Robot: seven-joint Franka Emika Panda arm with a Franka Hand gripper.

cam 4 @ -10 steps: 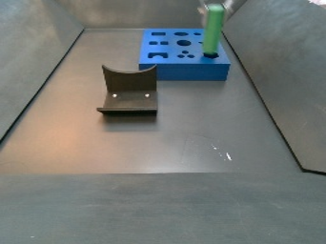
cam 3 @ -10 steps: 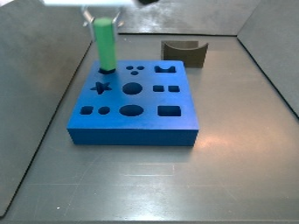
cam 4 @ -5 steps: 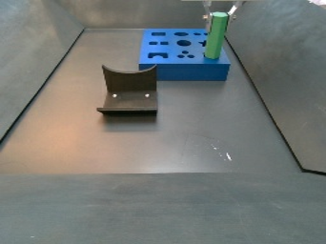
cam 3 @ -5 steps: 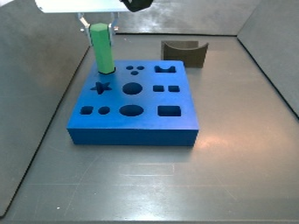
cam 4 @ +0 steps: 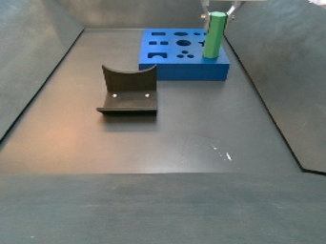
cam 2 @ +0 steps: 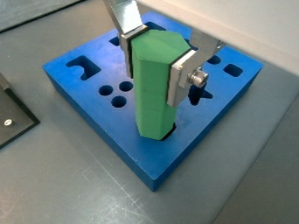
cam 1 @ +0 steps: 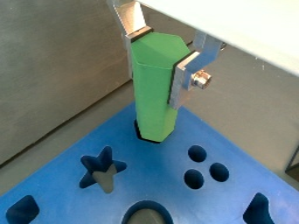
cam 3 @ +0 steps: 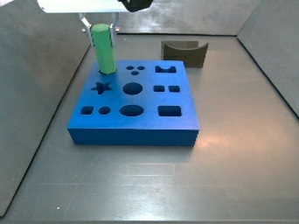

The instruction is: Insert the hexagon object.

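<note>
The hexagon object, a bright green peg (cam 3: 104,51), stands upright with its lower end at the mouth of a hole, not yet in it, at the far left corner of the blue block (cam 3: 135,127). It also shows in a side view (cam 4: 216,36) at the block's (cam 4: 192,70) right end. The gripper (cam 3: 100,24) is right above it, shut on the peg's upper part. In both wrist views the silver fingers sit flush on two opposite faces of the peg (cam 1: 155,87) (cam 2: 158,96), and the gripper (cam 1: 162,54) (cam 2: 158,57) holds it over the block (cam 1: 146,175) (cam 2: 128,131).
A dark olive curved block (cam 3: 184,52) stands behind the blue block, near the back wall. In a side view it (cam 4: 128,91) sits on the grey floor left of centre. Grey walls close in the floor on the sides.
Since a second ago the peg has moved a little lower to the mouth of the block's hole and the gripper still grips it near its top. The peg has shifted slightly over the hole in the last half second.
</note>
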